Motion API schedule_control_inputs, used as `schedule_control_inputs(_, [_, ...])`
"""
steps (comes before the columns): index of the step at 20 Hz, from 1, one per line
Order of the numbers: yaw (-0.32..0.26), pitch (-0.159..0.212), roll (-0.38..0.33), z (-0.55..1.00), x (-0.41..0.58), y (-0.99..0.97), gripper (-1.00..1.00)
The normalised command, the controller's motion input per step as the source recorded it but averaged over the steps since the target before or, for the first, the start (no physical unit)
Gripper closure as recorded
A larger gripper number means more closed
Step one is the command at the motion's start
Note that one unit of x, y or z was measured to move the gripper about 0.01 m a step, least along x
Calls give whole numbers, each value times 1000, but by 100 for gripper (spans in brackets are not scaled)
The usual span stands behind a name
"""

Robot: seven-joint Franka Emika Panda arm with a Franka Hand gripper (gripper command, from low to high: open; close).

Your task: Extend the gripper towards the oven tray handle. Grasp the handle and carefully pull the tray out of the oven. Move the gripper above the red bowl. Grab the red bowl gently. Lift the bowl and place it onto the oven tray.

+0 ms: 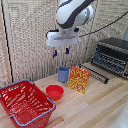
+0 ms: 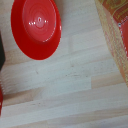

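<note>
Gripper [image 1: 60,52] high above tabletop, fingers parted, nothing held; tray [image 1: 96,74] judged pulled out; descent to be centred over red bowl [image 1: 54,92] rim

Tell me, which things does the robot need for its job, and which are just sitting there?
Needed: gripper, red bowl, tray already pulled out, oven.

Just sitting there: red wire basket, blue cup, orange snack packet.
</note>
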Motion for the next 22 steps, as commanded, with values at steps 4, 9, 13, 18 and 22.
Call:
schedule_control_inputs(4, [175,53,-156,-10,59,245,-100])
schedule_control_inputs(9, [199,13,-285,9,-2,-2,-100])
schedule_control_inputs(13, [213,-48,-289,0,-69,-111,-100])
schedule_control_inputs(18, [217,-85,-272,0,-86,-130,-100])
schedule_control_inputs(22, [213,-100,-269,0,-58,-129,-100])
